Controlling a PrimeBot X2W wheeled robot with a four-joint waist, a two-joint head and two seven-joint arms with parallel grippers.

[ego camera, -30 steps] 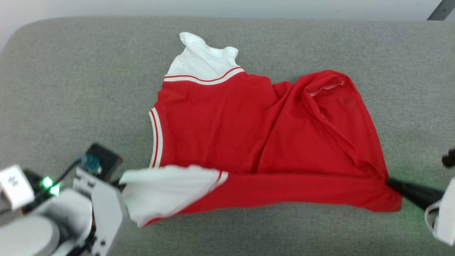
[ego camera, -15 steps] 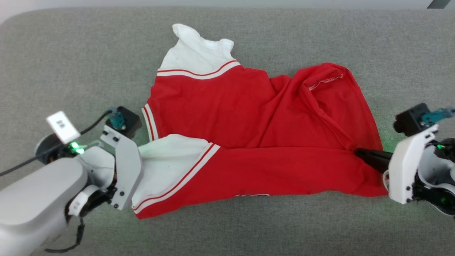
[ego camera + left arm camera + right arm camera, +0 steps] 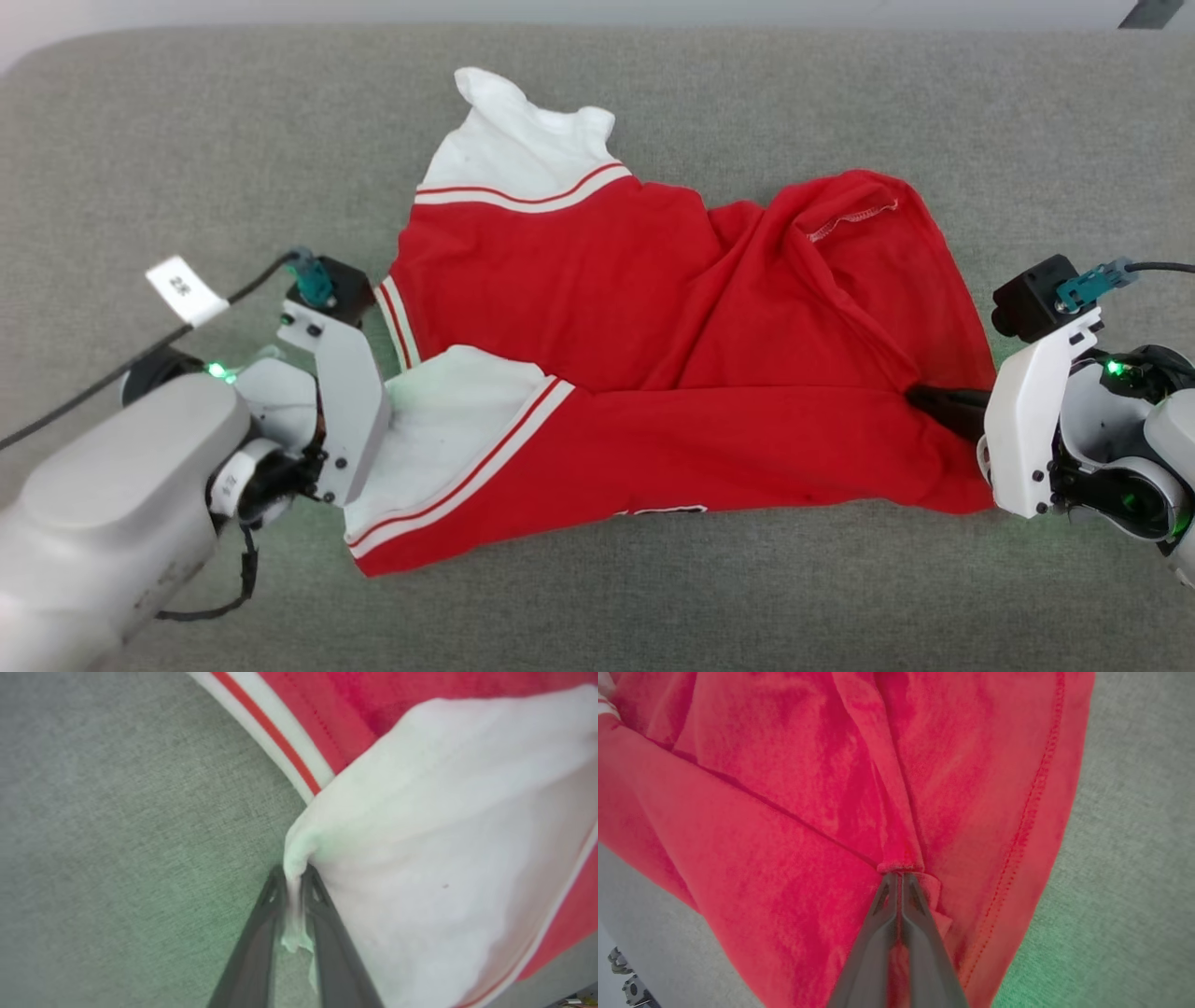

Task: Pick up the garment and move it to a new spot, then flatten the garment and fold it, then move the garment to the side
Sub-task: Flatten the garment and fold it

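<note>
The garment [image 3: 653, 308], a red jersey with white sleeves and striped trim, lies crumpled on the grey padded surface, its near part doubled over. One white sleeve [image 3: 523, 149] points to the far side. My left gripper [image 3: 293, 884] is slightly open around the corner of the near white sleeve [image 3: 444, 835]; in the head view its wrist housing [image 3: 341, 392] covers the fingers. My right gripper [image 3: 924, 401] is shut on a bunched red fold at the garment's right end [image 3: 784, 812], seen close at the right gripper [image 3: 900, 877]. A sliver of chest lettering [image 3: 658, 511] peeks out at the near edge.
The grey fabric surface [image 3: 187, 149] runs wide on all sides of the jersey, with its far edge rounded against a pale wall. A dark bar [image 3: 1153, 11] crosses the top right corner. A cable with a white tag [image 3: 185, 289] trails from my left wrist.
Both grippers have carried the jersey's near edge away from me, laying a wider red band and the white sleeve over the body. The right gripper has also moved inward. The camera shifted slightly.
</note>
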